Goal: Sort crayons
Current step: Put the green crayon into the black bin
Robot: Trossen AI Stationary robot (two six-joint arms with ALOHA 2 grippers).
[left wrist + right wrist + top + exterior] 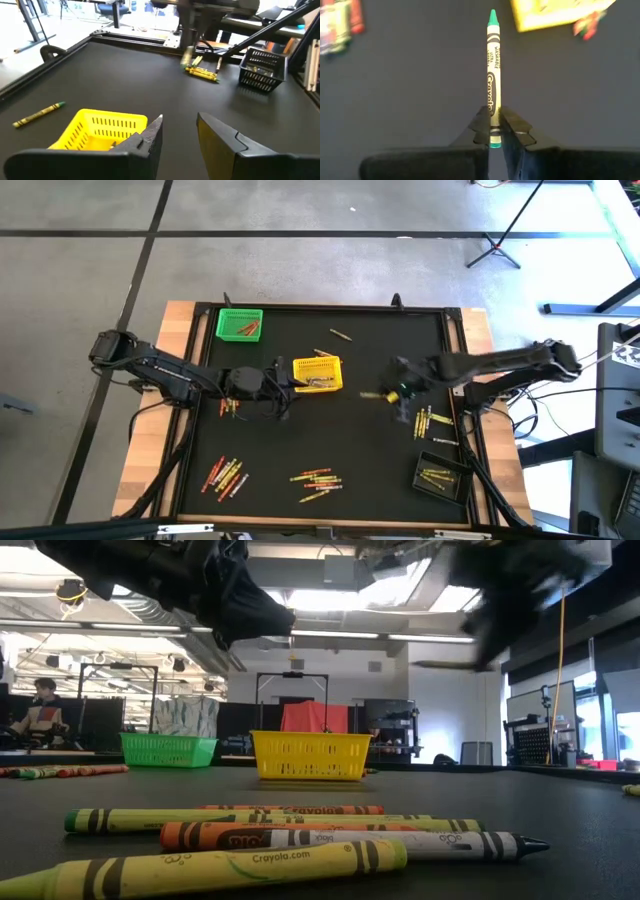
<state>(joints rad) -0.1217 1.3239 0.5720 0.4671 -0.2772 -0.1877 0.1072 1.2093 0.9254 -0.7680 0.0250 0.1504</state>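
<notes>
**Right gripper clamped on green crayon, mid-table**

Right gripper closed on a green crayon, pinched near its butt end, tip pointing straight ahead beyond the fingertips. Readable on the wrapper: "Crayola", "WASHABLE", "ULTRA". In the high view, right gripper held over bare mat, crayon sticking out toward the yellow basket. Nearby on its outer side, a loose cluster of yellow crayons; beyond that, the black basket with crayons inside.

Left gripper parted, nothing between the fingers, just beside the yellow basket. One green-tipped crayon lying on the mat past that basket.

Low view: crayon pile in the foreground, "Crayola" legible on the nearest yellow wrapper. Green basket and yellow basket side by side farther back, apart.
</notes>
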